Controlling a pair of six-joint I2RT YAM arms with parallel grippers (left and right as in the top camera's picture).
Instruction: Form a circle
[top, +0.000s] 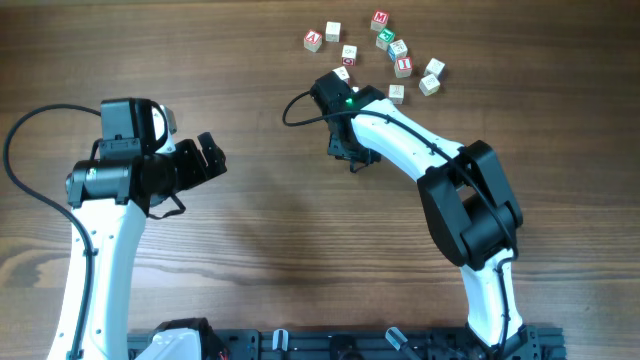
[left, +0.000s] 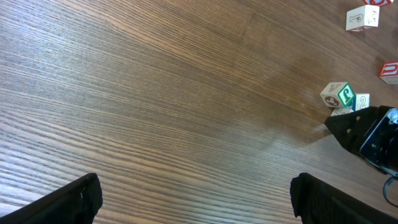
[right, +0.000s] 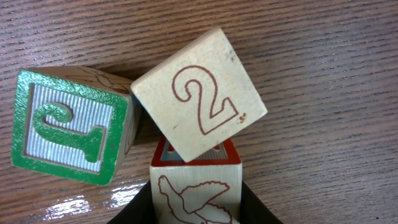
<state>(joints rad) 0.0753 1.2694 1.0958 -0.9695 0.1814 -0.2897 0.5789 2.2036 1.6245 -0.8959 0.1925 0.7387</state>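
Observation:
The circle is a tight cluster of three letter cubes in the right wrist view. A pale cube with a red bird outline (right: 196, 186) has a red-framed face, and my right gripper (right: 196, 202) is shut on its sides. A pale cube marked 2 (right: 199, 102) is turned at an angle and overlaps that red-framed face. A green-framed cube (right: 71, 127) touches the 2 cube on its left. The left wrist view shows the green cube (left: 339, 94) beside the right gripper. My left gripper (left: 196, 199) is open over bare wood, far to the left (top: 210, 155).
Several loose letter cubes lie scattered at the table's far edge, among them a red-lettered one (top: 313, 40), a green one (top: 386, 38) and a pale one (top: 430, 84). The right arm (top: 470, 200) reaches in from the front right.

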